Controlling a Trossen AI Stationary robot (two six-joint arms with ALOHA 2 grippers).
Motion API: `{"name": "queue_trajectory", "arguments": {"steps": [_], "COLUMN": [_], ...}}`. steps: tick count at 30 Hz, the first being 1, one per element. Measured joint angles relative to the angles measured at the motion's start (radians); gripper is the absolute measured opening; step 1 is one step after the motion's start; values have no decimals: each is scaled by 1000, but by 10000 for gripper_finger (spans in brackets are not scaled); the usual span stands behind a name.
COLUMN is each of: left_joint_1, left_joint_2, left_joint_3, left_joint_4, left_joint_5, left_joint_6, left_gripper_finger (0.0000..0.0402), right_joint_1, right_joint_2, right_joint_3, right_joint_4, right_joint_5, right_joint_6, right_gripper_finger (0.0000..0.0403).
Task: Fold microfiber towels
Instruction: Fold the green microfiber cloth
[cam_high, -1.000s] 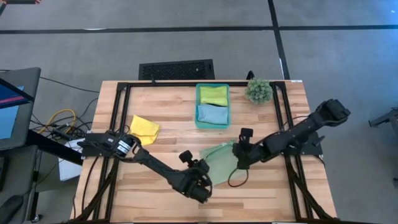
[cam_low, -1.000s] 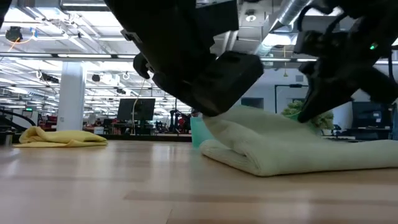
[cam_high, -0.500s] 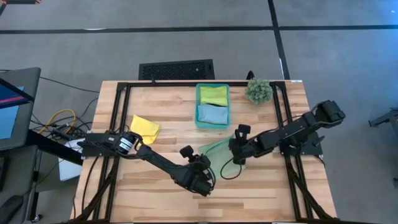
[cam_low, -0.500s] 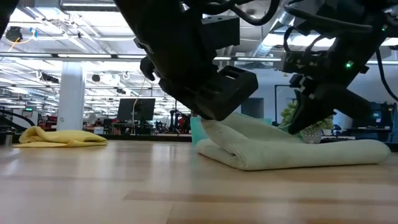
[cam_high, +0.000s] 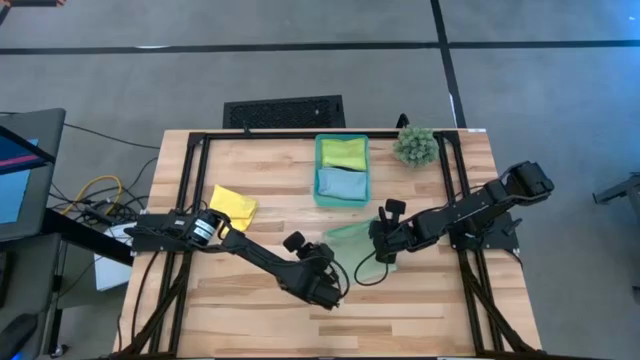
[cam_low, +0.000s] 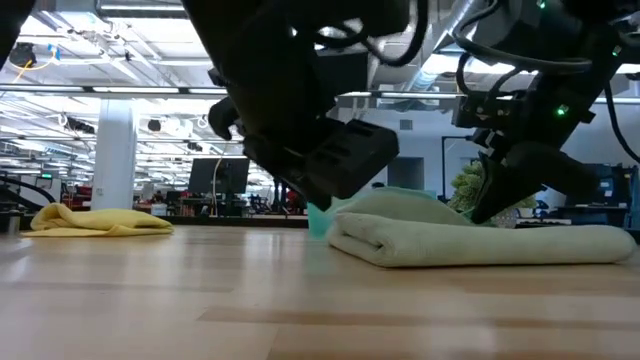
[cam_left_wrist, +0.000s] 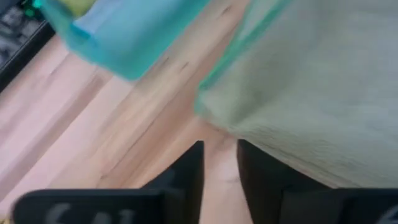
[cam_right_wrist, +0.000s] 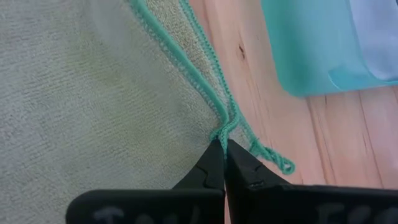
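**Pale green towel lies folded mid-surface, one corner pinched**

The wooden surface (cam_high: 260, 170) fills less than half of what I can see from above, with a black frame around it. Both dark arms reach in toward its middle. The teal bin (cam_high: 341, 170) sits toward the far edge, holding a lime green towel (cam_high: 343, 153) and a light blue towel (cam_high: 341, 184) side by side. A small spiky plant (cam_high: 415, 145) stands just beside the bin, near the far right corner.

The pale green towel (cam_high: 352, 258) lies near the middle of the surface, in front of the bin, folded over on itself; from table height it shows as a soft doubled roll (cam_low: 470, 243) resting flat on the wood. The yellow towel (cam_high: 232, 207) lies crumpled well apart from it, on the left side.

The right end effector (cam_right_wrist: 224, 144) is clamped shut on the pale green towel's stitched edge, at a corner where two hemmed layers meet. The left end effector (cam_left_wrist: 219, 152) sits low at the towel's near left edge, its fingers (cam_left_wrist: 189, 171) slightly parted with bare wood showing between them, gripping nothing.
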Motion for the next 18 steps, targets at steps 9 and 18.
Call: {"name": "queue_trajectory", "arguments": {"steps": [9,18], "left_joint_1": [-52,-54], "left_joint_2": [0,0], "left_joint_3": [0,-29], "left_joint_4": [17,491], "left_joint_5": [-80,2], "left_joint_6": [-32,354], "left_gripper_finger": [133,112], "right_joint_1": [0,1], "right_joint_2": [0,0], "right_joint_3": [1,2], "right_joint_4": [8,9], "right_joint_5": [-1,-3], "right_joint_6": [-4,-7], "right_gripper_finger": [13,13]}}
